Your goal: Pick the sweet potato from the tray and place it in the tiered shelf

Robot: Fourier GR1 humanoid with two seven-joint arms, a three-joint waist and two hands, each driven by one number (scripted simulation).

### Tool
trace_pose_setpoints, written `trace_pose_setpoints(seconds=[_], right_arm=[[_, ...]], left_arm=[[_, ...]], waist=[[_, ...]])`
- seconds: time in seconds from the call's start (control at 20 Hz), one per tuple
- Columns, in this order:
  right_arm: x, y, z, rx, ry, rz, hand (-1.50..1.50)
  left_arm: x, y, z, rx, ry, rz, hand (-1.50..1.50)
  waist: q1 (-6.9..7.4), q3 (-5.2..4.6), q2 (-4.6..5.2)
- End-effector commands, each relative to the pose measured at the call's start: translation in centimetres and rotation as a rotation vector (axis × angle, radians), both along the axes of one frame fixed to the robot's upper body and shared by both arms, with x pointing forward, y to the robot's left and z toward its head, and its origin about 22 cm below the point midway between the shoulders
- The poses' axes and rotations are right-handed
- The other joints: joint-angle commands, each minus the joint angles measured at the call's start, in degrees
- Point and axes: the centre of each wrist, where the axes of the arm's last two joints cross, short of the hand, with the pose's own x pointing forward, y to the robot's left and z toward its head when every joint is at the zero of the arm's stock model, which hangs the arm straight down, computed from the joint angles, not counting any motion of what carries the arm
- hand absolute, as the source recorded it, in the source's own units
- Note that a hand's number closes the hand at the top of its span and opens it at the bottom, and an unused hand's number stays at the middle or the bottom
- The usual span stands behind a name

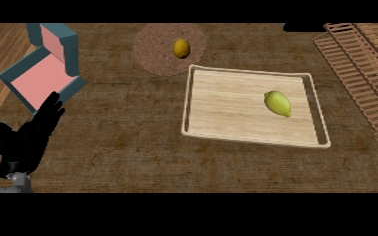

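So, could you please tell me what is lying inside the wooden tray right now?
Only the yellow-green sweet potato lies inside the wooden tray, toward its right side. Nothing covers the tray floor, so nothing else is hidden there.

The tray [253, 105] sits right of centre, with the sweet potato [277, 103] lying in its right half. Above-left of it, a round mat [159, 55] carries a small fruit [181, 48]. The slatted shelf [353, 70] fills the upper right; an open box [46, 70] lies upper left, above my left hand [31, 137].
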Motion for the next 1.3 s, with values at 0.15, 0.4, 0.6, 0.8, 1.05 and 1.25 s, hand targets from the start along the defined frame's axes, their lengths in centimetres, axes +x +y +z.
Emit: trace_pose_setpoints(seconds=[0.15,0.4,0.6,0.8,1.05,1.25], right_arm=[[-0.5,-6.0,-1.7,0.031,-0.005,-0.084,1.5],[-0.9,-7.5,-1.6,0.068,-0.078,-0.085,1.5],[-1.3,-10.3,-5.9,0.101,-0.038,-0.101,1.5],[-2.2,-12.4,-5.8,0.111,-0.142,-0.214,-1.5],[-2.3,-13.4,-5.1,0.102,0.001,-0.168,-1.5],[-2.4,-13.5,-5.4,0.095,-0.109,-0.126,-1.5]], left_arm=[[0.0,0.7,-0.1,-0.011,0.01,0.0,0.0],[-1.4,-0.4,0.2,0.004,-0.004,-0.013,0.0],[0.0,0.2,-0.1,0.017,-0.015,0.009,0.0],[-0.4,1.5,0.0,-0.01,-0.002,0.007,0.0],[0.2,1.6,-0.3,0.004,0.006,-0.001,0.0],[-0.5,0.8,-0.8,0.005,0.006,-0.001,0.0]], waist=[[-0.02,0.03,0.07],[0.41,0.06,-0.04],[-0.28,0.04,0.06],[0.2,0.05,0.25],[0.05,0.01,0.09],[0.1,0.03,0.06]])
